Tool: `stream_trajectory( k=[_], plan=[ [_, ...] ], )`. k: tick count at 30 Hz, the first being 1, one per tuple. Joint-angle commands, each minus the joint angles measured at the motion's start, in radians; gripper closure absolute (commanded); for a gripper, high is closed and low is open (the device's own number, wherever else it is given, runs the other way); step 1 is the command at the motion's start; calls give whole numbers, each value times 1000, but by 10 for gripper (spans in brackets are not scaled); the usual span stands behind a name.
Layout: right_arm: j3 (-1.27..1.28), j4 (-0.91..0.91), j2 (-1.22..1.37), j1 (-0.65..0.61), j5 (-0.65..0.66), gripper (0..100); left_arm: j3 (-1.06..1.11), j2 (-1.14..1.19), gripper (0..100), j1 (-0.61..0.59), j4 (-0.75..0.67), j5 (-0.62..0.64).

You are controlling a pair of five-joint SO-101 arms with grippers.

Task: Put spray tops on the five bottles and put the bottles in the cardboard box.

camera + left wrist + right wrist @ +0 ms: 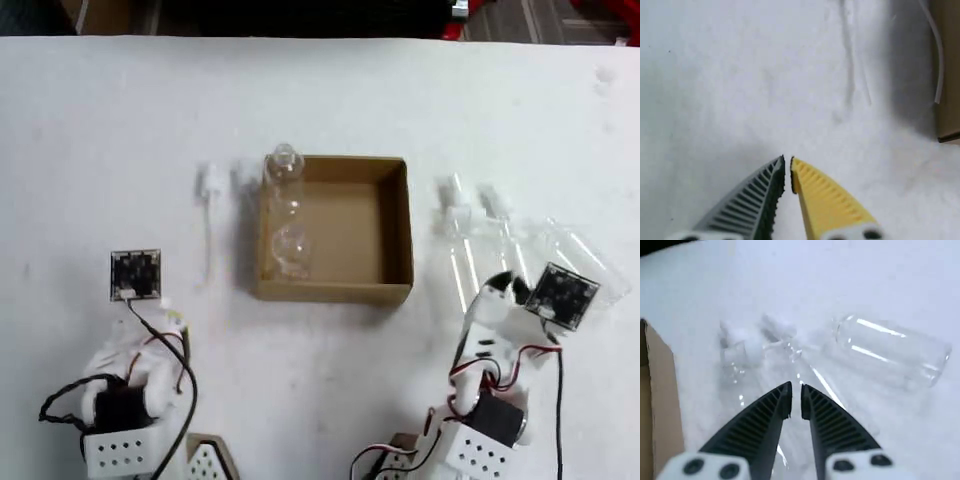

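At the left end of the counter (90, 120), the left gripper (788, 169) hangs low over bare white surface. Its grey and yellow fingers are drawn together to a hairline gap with nothing between them. Ahead of this gripper, towards its box side, lies a loose spray top (209, 183). Its thin dip tube (939, 60) trails back towards the gripper, near the box wall but apart from it. A second spray top (243, 174) lies between the first and the far corner of the box.

The cardboard box (390, 270) sits open at mid-counter, ahead of both grippers and between them. Two clear bottles lie inside it, against the wall nearest the left gripper. The far bottle (283, 170) pokes over the far rim, and the near bottle (287, 250) lies wholly within. Whether either carries a top cannot be told.

The right gripper (795, 397) is closed to a narrow slit between its black fingers and holds nothing. The box wall stands on its inner side. Just ahead of its tips lie clear bottles whose outlines are hard to separate. Beyond them sit two further spray tops (740, 342) (780, 330). Ahead and to the outer side, an uncapped bottle (890, 347) lies on its side.
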Motion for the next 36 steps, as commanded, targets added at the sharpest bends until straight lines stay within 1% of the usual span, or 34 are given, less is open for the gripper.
stream_trajectory(
  k=[1, 7, 8, 9, 11, 13, 14, 19, 22, 24, 27, 30, 36],
  plan=[
    [8, -134, -1, 41, 12, 977, -2, -10, 977, 8, -23, -8],
    [8, -193, -1, 45, 21, 977, -2, -10, 977, 8, -23, -11],
    [8, -194, -2, 45, 57, 977, -2, -10, 977, 8, -21, -11],
    [8, -200, -2, 44, 120, 977, -2, -10, 977, 8, -21, -11],
    [8, -266, -1, 36, 236, 977, -2, -10, 977, 8, -21, -11],
    [-3, -314, 2, 21, 245, 977, -2, -10, 977, 8, -21, -11],
    [-20, -309, 4, 10, 253, 977, -2, -10, 977, 8, -21, -11],
    [-166, -122, 7, -64, 287, 977, -2, -10, 977, 8, -8, -12],
    [-270, -36, 62, -111, 288, 977, -2, -10, 977, 8, -8, -12],
    [-354, -1, 153, -130, 288, 977, -2, -10, 977, 8, -8, -12],
    [-503, 62, 357, -151, 288, 977, -2, -10, 977, 8, -8, -12],
    [-680, 162, 598, -180, 288, 977, -2, -10, 977, 8, -8, -12],
    [-1080, 371, 1029, -182, 288, 977, -2, -10, 977, 8, -8, -12]
  ],
)
